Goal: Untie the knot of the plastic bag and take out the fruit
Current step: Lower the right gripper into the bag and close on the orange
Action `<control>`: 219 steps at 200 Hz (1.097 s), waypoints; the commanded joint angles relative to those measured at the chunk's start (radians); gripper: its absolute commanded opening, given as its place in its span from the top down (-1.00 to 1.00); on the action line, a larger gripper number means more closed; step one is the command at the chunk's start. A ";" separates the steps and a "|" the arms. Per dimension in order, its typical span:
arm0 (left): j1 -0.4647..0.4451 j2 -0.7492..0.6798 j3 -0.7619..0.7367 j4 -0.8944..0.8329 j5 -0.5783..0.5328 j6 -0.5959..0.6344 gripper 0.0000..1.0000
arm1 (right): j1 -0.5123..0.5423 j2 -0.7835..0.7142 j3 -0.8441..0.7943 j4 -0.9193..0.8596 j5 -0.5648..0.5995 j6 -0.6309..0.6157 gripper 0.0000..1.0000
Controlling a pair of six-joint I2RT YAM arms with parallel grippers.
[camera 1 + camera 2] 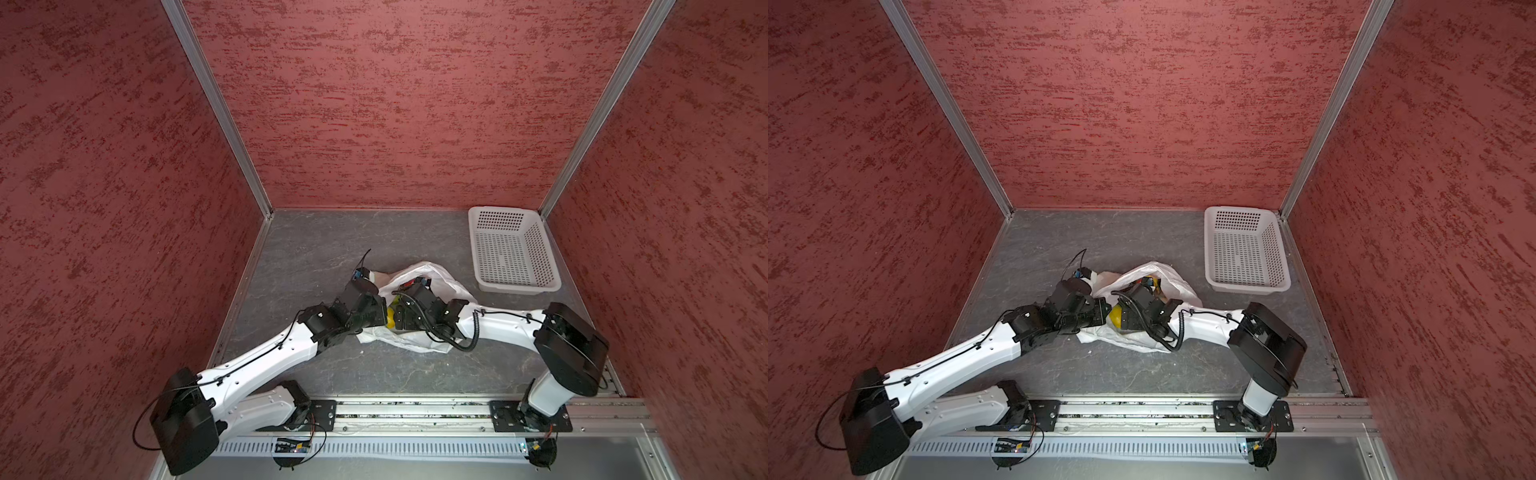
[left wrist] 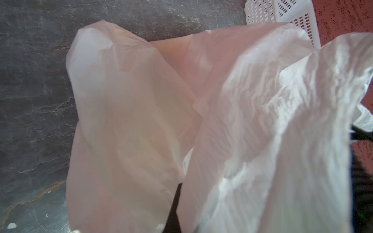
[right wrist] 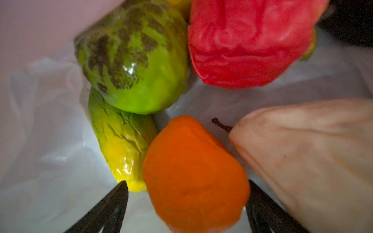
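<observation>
Thin, crinkly, translucent white plastic bag (image 1: 428, 272) (image 1: 1154, 270) slumped mid-table, mouth gaping, film creased and faintly pink where light passes through (image 2: 131, 121), smoother and paler on the inside (image 3: 40, 141). Inside the bag, the fruit, some glossy, all dented like soft moulded plastic: a blunt orange piece (image 3: 193, 173) nearest the bag's mouth; a yellow-green oblong (image 3: 121, 147) with wrinkled skin touching its side; a rounded green piece (image 3: 137, 66) mottled with dark brown patches lying on that oblong's far end; a puckered red piece (image 3: 248, 40) deeper in; a matte beige pear shape (image 3: 312, 161) with a thin dark stem just beside the orange piece. In both top views, a yellow piece (image 1: 390, 318) (image 1: 1115, 318) showing at the near edge of the bag between the two wrists. Right gripper (image 3: 187, 183) reached into the bag, black tapered fingers (image 3: 113, 207) spread wide either side of the orange piece, one clear of it, the other at its edge, not squeezing. Left gripper (image 2: 175, 205) at the bag's left side, pinched tight on bag film fanned and draped over it, only a dark sliver showing. Beyond the bag and to its right, close by, a rigid white perforated basket (image 1: 498, 220) (image 1: 1237, 220) (image 2: 262, 12), rectangular with a rolled rim. Under the bag, a grey table (image 1: 316, 257) with a veined stone look; around it, red walls (image 1: 415, 104) with a rough streaked texture.
</observation>
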 commanded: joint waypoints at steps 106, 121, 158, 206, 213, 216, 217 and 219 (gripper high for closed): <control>0.003 -0.019 0.003 -0.008 -0.016 0.003 1.00 | 0.025 -0.009 0.041 -0.031 0.018 -0.036 -0.01; 0.005 -0.020 0.008 -0.012 -0.022 0.004 1.00 | 0.047 -0.033 0.052 -0.068 0.019 -0.047 0.02; 0.008 -0.023 0.008 -0.016 -0.033 -0.007 1.00 | 0.106 -0.117 0.052 -0.149 0.046 -0.032 0.07; 0.007 -0.035 -0.010 -0.012 -0.036 -0.018 1.00 | 0.133 -0.208 0.028 -0.211 0.101 -0.006 0.04; 0.007 -0.035 -0.012 -0.008 -0.032 -0.018 1.00 | 0.131 -0.199 0.030 -0.211 0.116 -0.012 -0.05; 0.008 -0.035 -0.013 -0.005 -0.030 -0.018 1.00 | 0.129 -0.192 0.034 -0.212 0.126 -0.014 -0.08; 0.007 -0.035 -0.013 -0.005 -0.030 -0.018 1.00 | 0.128 -0.190 0.035 -0.213 0.128 -0.014 -0.09; 0.007 -0.035 -0.015 -0.002 -0.029 -0.017 1.00 | 0.126 -0.181 0.042 -0.213 0.136 -0.018 -0.12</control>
